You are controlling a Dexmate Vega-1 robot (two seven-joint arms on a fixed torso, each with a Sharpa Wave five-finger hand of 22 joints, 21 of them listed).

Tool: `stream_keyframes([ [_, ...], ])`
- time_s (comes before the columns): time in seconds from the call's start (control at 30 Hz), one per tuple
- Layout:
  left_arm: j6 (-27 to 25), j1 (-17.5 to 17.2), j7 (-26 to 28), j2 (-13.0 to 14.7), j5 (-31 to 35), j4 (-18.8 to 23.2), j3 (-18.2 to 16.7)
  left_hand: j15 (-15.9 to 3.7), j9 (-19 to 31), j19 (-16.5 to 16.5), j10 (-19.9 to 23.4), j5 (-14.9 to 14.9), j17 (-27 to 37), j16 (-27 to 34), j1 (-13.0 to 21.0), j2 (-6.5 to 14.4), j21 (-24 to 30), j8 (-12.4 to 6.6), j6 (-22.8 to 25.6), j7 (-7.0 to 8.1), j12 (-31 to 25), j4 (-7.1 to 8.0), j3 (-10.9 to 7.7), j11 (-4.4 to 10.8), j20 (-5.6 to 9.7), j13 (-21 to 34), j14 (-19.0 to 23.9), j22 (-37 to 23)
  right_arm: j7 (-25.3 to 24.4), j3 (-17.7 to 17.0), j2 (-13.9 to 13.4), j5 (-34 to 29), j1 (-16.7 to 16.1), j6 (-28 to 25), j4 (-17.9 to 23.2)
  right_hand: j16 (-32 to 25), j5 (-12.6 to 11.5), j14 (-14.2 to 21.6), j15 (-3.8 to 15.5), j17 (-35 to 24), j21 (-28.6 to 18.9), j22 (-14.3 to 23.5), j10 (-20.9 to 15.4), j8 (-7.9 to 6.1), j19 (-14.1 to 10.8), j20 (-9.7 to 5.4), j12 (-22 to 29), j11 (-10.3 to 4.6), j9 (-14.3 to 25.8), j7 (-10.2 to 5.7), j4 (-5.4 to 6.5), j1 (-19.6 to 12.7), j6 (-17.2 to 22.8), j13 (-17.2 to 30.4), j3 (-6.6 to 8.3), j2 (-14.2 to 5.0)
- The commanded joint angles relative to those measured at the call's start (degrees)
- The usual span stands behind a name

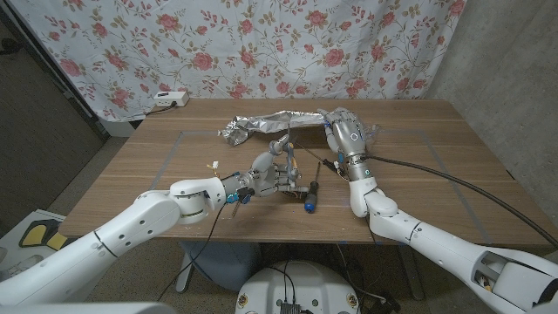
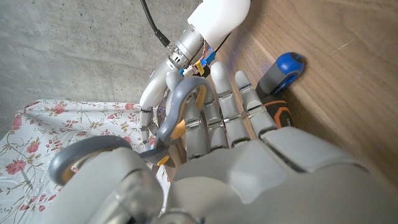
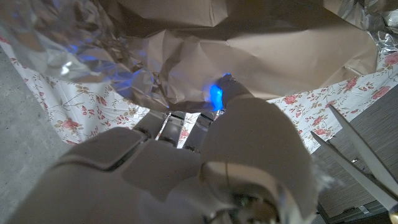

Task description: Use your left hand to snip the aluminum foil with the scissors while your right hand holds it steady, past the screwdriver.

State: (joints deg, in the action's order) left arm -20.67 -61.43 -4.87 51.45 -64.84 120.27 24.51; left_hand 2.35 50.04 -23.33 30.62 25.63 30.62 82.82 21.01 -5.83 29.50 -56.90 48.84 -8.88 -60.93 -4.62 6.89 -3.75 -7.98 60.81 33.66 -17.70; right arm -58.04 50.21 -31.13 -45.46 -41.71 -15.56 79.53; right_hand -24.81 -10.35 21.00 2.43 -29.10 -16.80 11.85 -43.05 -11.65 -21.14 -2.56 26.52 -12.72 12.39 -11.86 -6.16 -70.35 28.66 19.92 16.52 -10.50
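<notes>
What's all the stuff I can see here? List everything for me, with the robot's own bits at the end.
foil: one, silver, crumpled strip along the table's far side
scissors: one pair, grey handles, table middle, held upright
screwdriver: one, black and blue handle, lying beside the scissors
power strip: one, white, far left table corner
table: one, brown wood
curtain: one, white with pink roses, behind the table
left robot hand: one, grey, grips the scissors
right robot hand: one, grey, on the foil's right end
</notes>
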Motion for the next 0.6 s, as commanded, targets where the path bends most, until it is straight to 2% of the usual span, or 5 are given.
stream_keyframes([
  [0.03, -0.30, 0.96, -0.64, -0.63, -0.61, -0.93, 0.02, -0.11, 0.17, 0.06, 3.90, -0.07, 0.25, 0.39, -0.21, -0.08, 0.35, 0.10, 0.01, 0.15, -18.60, 12.76, 12.36, 3.40, -0.16, 6.20, 0.02, -0.21, 0.05, -0.57, -0.70, -0.28, -0.68, 0.20, 0.84, -0.11, 0.02, 0.31, 10.93, -0.23, -0.45, 0.22, 0.03, -0.03, 0.16, -3.50, 0.48, 0.10, 0.13, 0.06, 0.01, -0.71, 0.54, 0.10, 0.42, -0.29],
  [0.6, -2.03, 2.74, -1.09, -1.19, -0.36, -2.63, 1.00, -0.03, 0.40, 0.08, 3.92, -0.12, 0.15, 0.32, -0.21, 0.00, 0.37, 0.18, 0.44, -0.26, -18.60, 12.76, 12.35, 3.38, -0.15, 6.51, 0.11, -0.23, 0.04, -0.68, -1.12, -1.18, -1.54, 0.11, 1.82, -0.09, -0.01, 0.35, 10.94, -0.54, -0.62, 0.21, 0.16, 0.06, 0.15, -3.66, 0.47, 0.12, 0.16, 0.09, 0.03, -0.77, 0.47, -0.07, 0.40, -0.26],
])
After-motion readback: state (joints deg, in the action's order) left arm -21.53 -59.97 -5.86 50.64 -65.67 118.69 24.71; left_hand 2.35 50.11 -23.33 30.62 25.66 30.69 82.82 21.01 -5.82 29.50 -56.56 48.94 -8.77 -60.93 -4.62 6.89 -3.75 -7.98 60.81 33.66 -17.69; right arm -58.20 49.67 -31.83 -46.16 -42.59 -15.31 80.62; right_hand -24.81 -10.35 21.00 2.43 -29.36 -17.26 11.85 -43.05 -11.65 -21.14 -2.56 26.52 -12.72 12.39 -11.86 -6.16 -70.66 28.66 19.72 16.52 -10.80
